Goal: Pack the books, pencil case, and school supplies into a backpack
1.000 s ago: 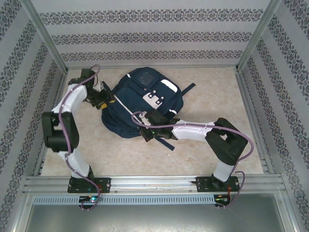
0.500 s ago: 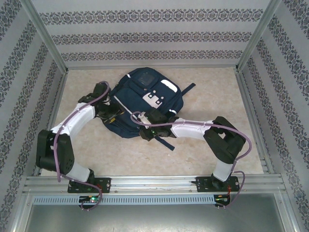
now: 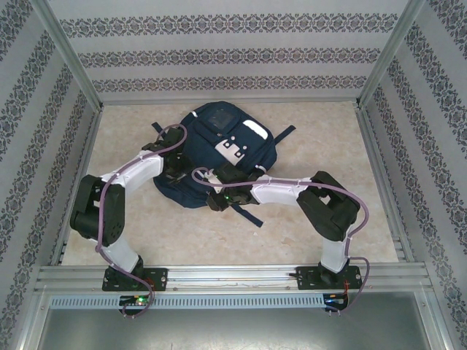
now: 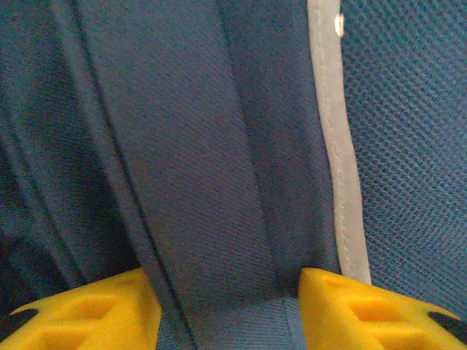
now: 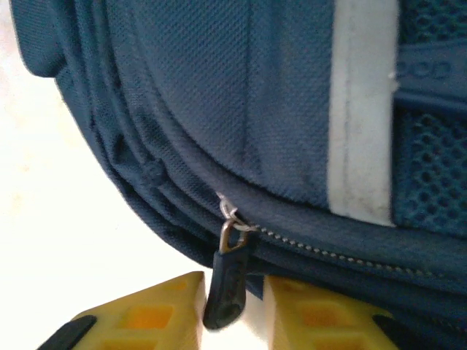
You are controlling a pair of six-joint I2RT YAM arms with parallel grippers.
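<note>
backpack (image 3: 219,149) on table (image 3: 328,146), zip (image 5: 228,284) between right jaws

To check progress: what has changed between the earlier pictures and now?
The left tool swung right from beside the backpack onto its left side; its fingers now straddle a fabric fold. The right tool stayed at the near edge by the zipper pull, and the backpack kept its place.

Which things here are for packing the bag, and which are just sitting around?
For the job:
- backpack
- zipper pull
- left hand, either side of a fabric fold
- right hand, around the pull

Just there:
- table
- patterned walls
- metal rail
</note>
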